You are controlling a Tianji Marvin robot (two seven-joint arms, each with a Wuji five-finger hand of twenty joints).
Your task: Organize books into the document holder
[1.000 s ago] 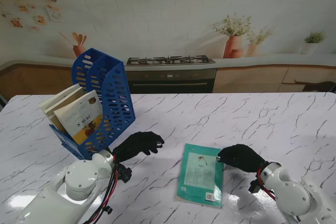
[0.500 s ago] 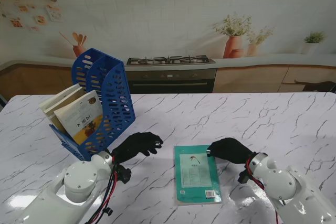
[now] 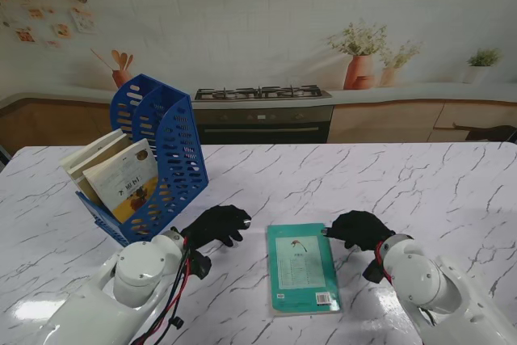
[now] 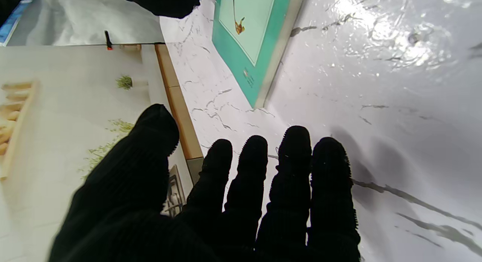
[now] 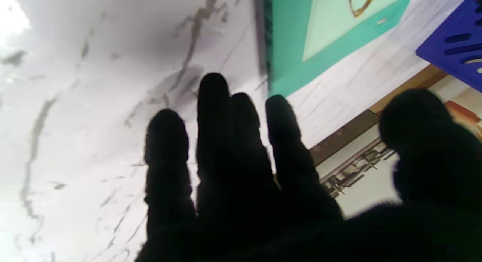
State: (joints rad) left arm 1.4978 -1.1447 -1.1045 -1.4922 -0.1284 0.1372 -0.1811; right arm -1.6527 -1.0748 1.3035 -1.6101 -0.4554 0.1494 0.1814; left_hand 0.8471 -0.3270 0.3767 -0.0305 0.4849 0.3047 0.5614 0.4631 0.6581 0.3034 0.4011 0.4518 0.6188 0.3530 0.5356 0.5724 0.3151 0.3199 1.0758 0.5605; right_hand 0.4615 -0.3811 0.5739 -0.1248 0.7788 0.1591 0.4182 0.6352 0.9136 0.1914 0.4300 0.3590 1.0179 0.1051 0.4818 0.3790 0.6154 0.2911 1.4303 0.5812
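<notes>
A teal book (image 3: 302, 267) lies flat on the marble table (image 3: 404, 183) between my two hands; it also shows in the left wrist view as the teal book (image 4: 252, 40) and in the right wrist view as the teal book (image 5: 331, 32). My left hand (image 3: 215, 224) in its black glove hovers just left of the book, fingers apart, holding nothing. Open as well, my right hand (image 3: 357, 229) sits at the book's far right corner. The blue document holder (image 3: 157, 155) stands at the left with a few books (image 3: 121, 179) leaning in it.
A printed kitchen backdrop (image 3: 266, 54) closes off the far side of the table. The holder's blue wall (image 5: 455, 47) shows at the edge of the right wrist view. Both white forearms rise from the near corners.
The right hand pushed the book leftward and squared it up, then drew back a little toward the book's far right corner. The left hand shifted slightly.
</notes>
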